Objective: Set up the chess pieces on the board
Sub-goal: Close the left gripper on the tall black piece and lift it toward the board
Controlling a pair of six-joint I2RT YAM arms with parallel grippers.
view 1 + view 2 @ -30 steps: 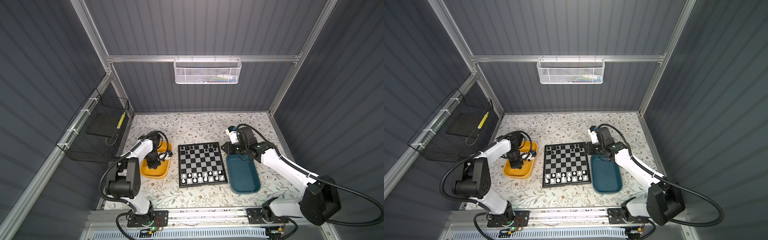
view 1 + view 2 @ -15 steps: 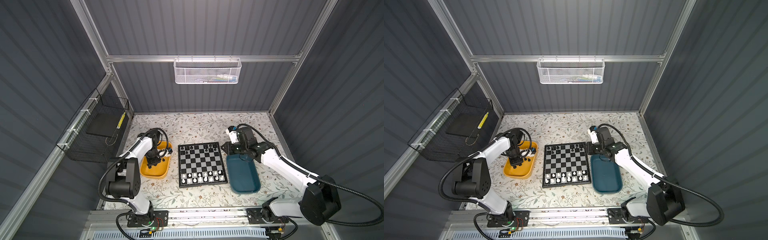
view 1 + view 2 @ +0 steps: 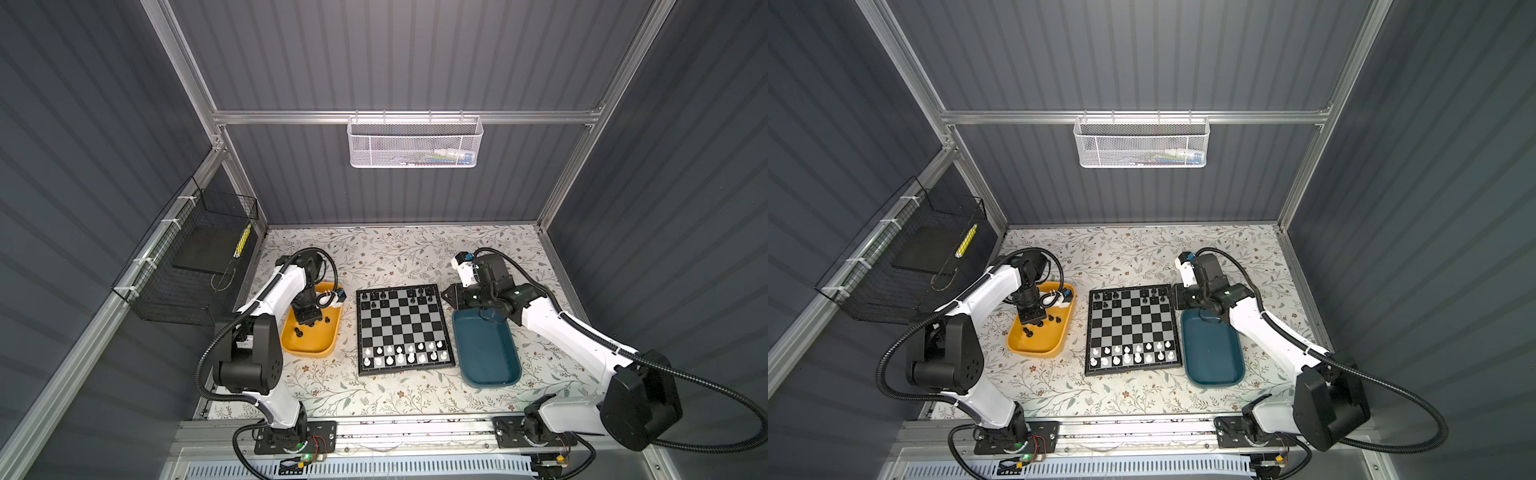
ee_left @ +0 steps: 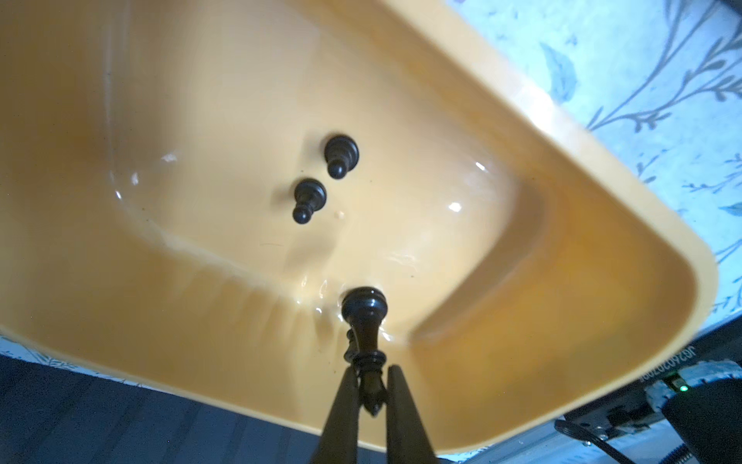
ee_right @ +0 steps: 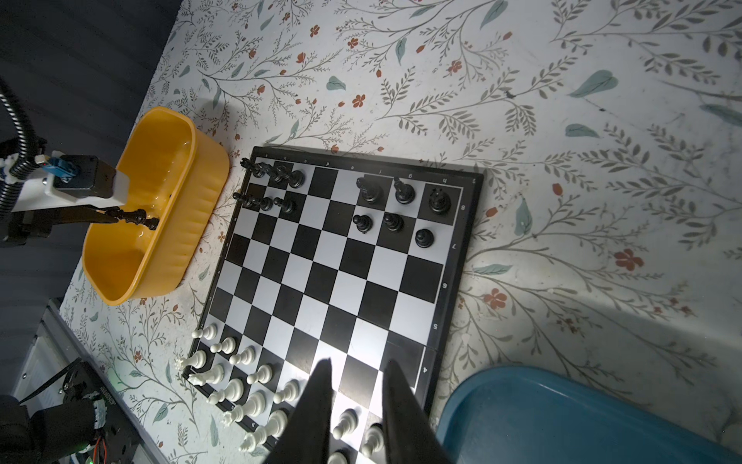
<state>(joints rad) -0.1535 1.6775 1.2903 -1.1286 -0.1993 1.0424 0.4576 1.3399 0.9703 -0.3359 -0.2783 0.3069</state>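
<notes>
My left gripper [image 4: 371, 375] is down in the yellow tray [image 4: 200, 100], shut on the top of a black chess piece [image 4: 363, 321]. The piece's round base is clear of the tray floor. The right wrist view shows the same grip [image 5: 116, 215]. A few more black chess pieces [image 4: 341, 154] are loose in the tray. The board [image 3: 401, 328] lies between the trays in both top views. Black pieces [image 3: 390, 297] fill part of its far rows and white pieces [image 3: 405, 353] its near rows. My right gripper [image 5: 358, 363] hovers open and empty over the board's right edge.
A teal tray [image 3: 486, 353] lies right of the board, under my right arm. A white mesh basket [image 3: 415, 143] hangs on the back wall and a black wire basket [image 3: 195, 270] on the left wall. Floral cloth [image 3: 395, 253] covers the table.
The left gripper's jaws have closed onto the black piece in the yellow tray. The right arm has stayed where it was.
</notes>
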